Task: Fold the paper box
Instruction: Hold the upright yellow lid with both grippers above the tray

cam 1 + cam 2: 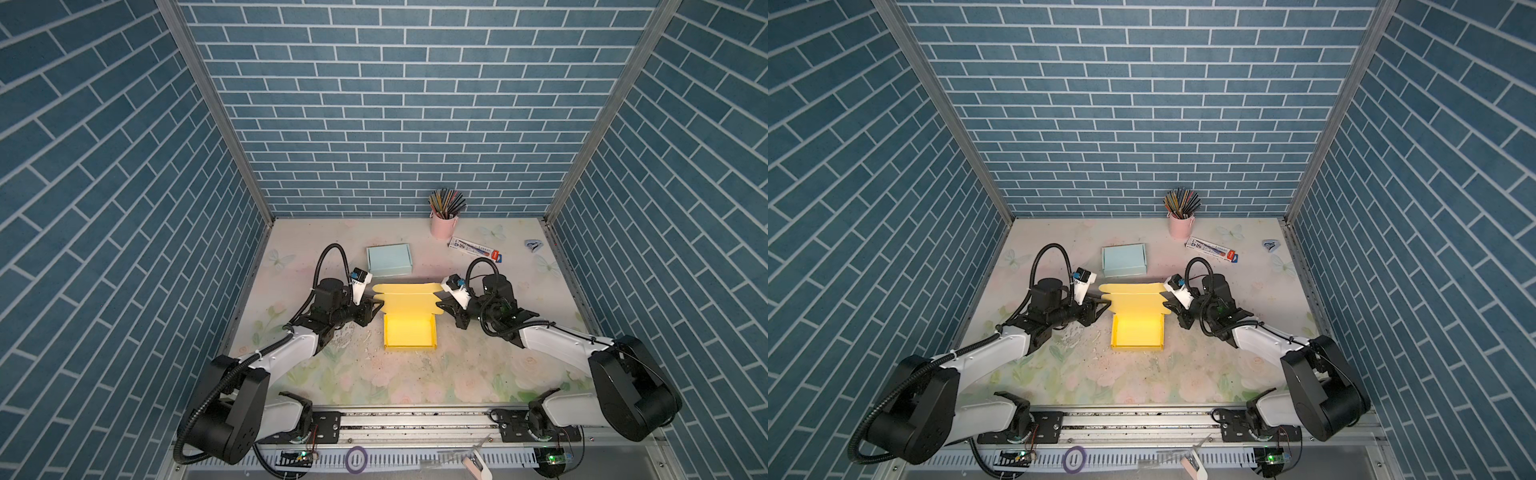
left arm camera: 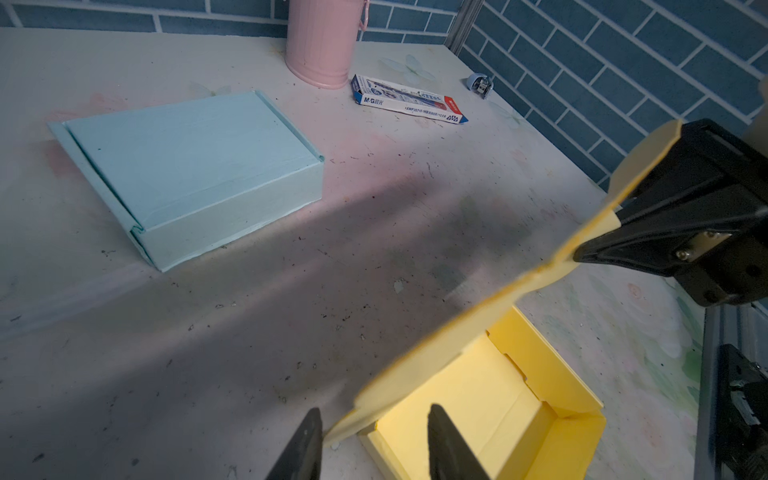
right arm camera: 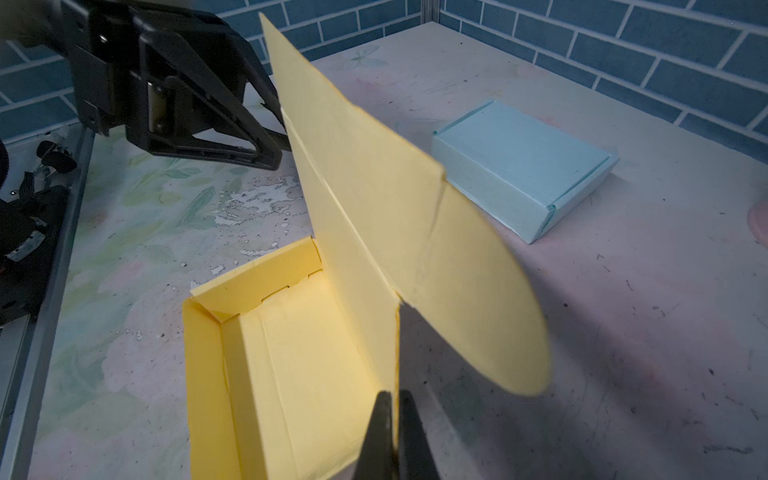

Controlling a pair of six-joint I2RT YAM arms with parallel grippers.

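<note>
The yellow paper box (image 1: 409, 334) (image 1: 1138, 332) sits mid-table as an open tray (image 2: 478, 407) (image 3: 291, 353). Its lid (image 1: 407, 296) (image 3: 374, 187) stands raised at the far side. My right gripper (image 1: 437, 306) (image 1: 1165, 307) (image 3: 392, 415) is shut on the lid's right edge, and its black fingertips (image 2: 582, 253) also show in the left wrist view. At the lid's left edge my left gripper (image 1: 379, 305) (image 1: 1106, 305) (image 2: 376, 440) is open. Its two fingers straddle the lid's corner flap (image 2: 361, 415) with a gap on each side.
A closed light blue box (image 1: 389, 259) (image 2: 195, 174) lies behind the yellow one. Further back right stand a pink cup of pencils (image 1: 444, 224), a pen packet (image 1: 476, 249) and a small blue object (image 1: 534, 246). Brick-pattern walls enclose three sides.
</note>
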